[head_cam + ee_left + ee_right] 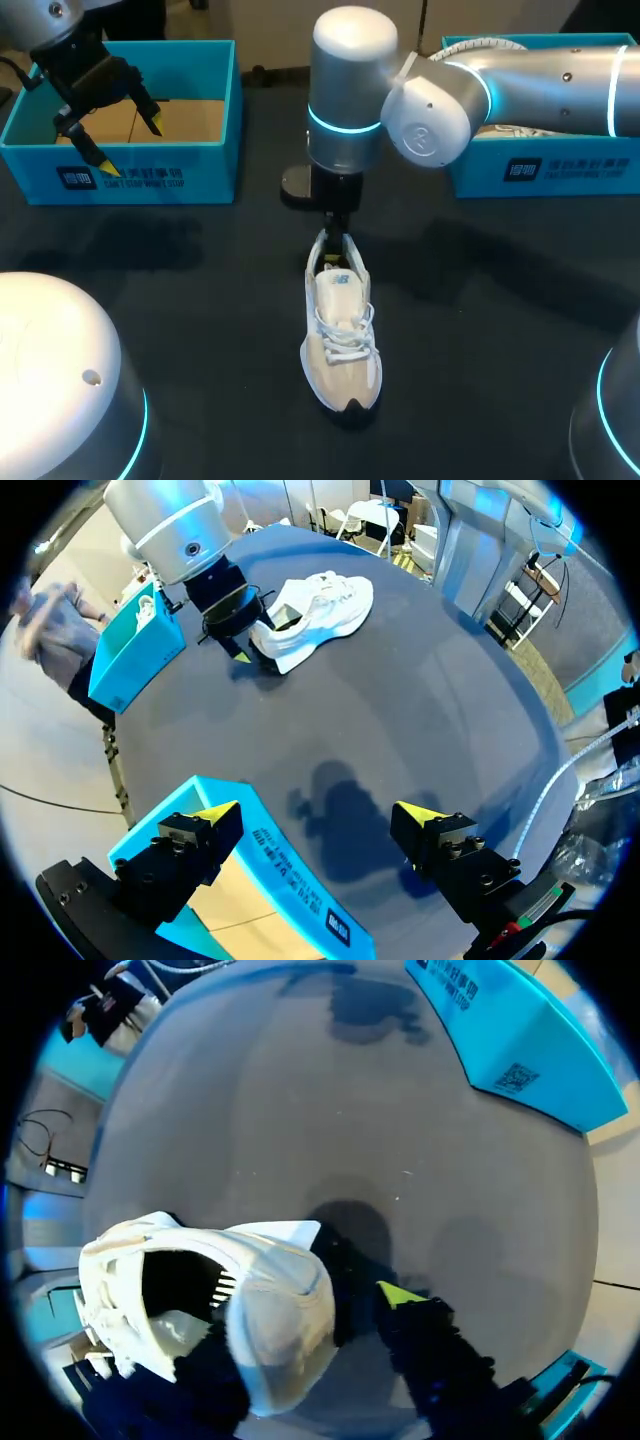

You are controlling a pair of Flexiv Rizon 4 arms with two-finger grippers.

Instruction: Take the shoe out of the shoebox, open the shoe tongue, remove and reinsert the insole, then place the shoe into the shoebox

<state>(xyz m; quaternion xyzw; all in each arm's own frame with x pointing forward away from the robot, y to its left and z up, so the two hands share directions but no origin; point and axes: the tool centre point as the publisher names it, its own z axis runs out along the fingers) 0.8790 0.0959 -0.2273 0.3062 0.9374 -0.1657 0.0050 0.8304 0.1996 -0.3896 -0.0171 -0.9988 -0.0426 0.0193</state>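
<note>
1. At the far left of the table (200,300) stands the left shoebox (120,175), blue and open, with its cardboard floor bare. The left gripper (128,142) hangs over its front wall, jaws spread wide and nothing between them.
2. Mid-table sits the shoe (341,340), a pale lace-up trainer. It stands upright on its sole, outside both boxes, with its toe toward the near edge and its heel (335,258) away.
3. Over that heel stands the right gripper (336,238), pointing straight down on the arm that reaches in from the right. Its jaws are apart, astride the heel. In the right wrist view the one yellow tip (400,1293) that shows stands just clear of the heel's outside, and the shoe hides the other. I judge it unclamped.
4. Handling, as I judge it:
   - The shoe looks light, so it may skid on the smooth tabletop unless one gripper pins it.
   - The upper is soft and will buckle under a squeeze, so the stiffer heel and sole edge are the better holds.
   - The tongue (336,285) is thin and floppy, so pinch its top edge and draw it toward the toe.
   - The laces (347,335) lie loose and could snag a fingertip.
   - The insole is not visible. It is probably bendy foam, best lifted from the heel end.
5. At the far right is the right shoebox (545,170), partly behind the right arm, with something pale inside that I cannot identify.
</note>
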